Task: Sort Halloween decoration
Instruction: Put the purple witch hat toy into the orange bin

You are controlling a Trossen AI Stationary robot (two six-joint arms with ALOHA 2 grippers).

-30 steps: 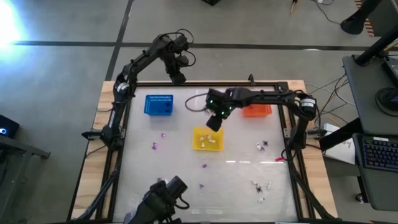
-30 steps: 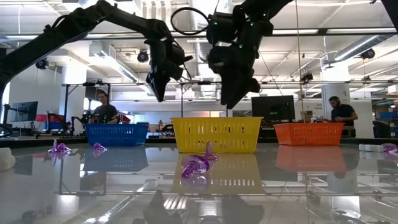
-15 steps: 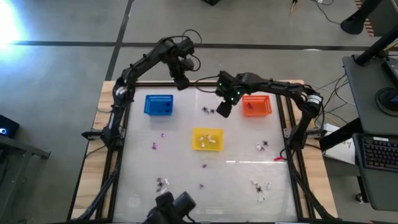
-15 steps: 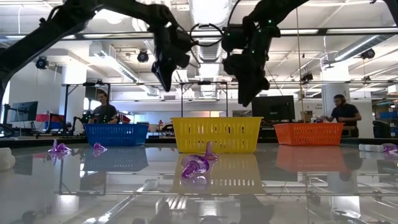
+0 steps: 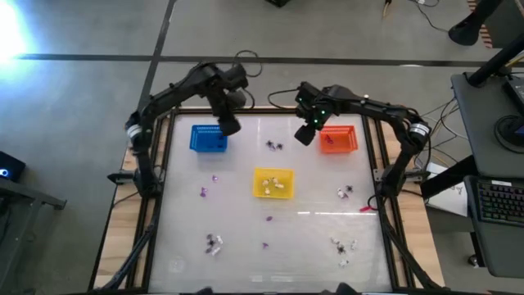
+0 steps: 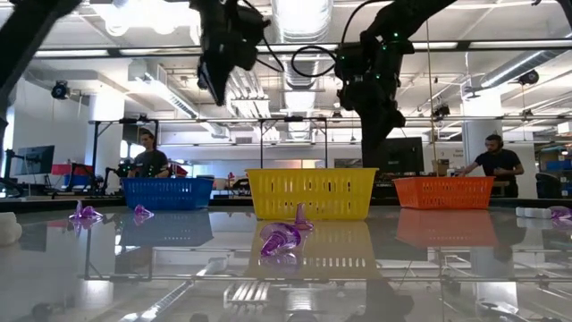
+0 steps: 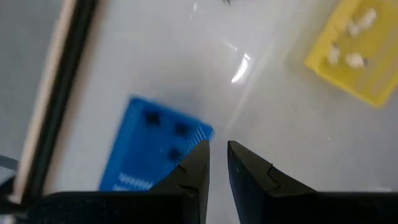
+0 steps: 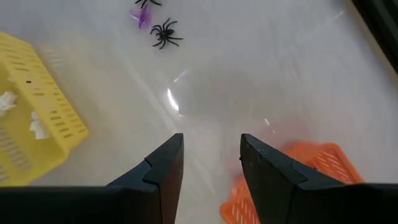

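The left pincer (image 5: pixel 230 126), nearly together and empty, hangs by the blue basket (image 5: pixel 208 138). The right pincer (image 5: pixel 305 135), apart and empty, hangs at nine o'clock of the orange basket (image 5: pixel 338 139).

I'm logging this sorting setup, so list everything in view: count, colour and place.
Square blue mesh basket: one, far left of table, dark trinkets inside.
Square yellow mesh basket: one, centre, white trinkets inside.
Square orange mesh basket: one, far right.
Black spider trinket: at least one, between blue and orange baskets.
Purple trinkets: several, scattered left and centre.
White and dark trinkets: small clusters, near edge.
Left tool: narrowly open, empty, beside blue basket.
Right tool: open, empty, beside orange basket.
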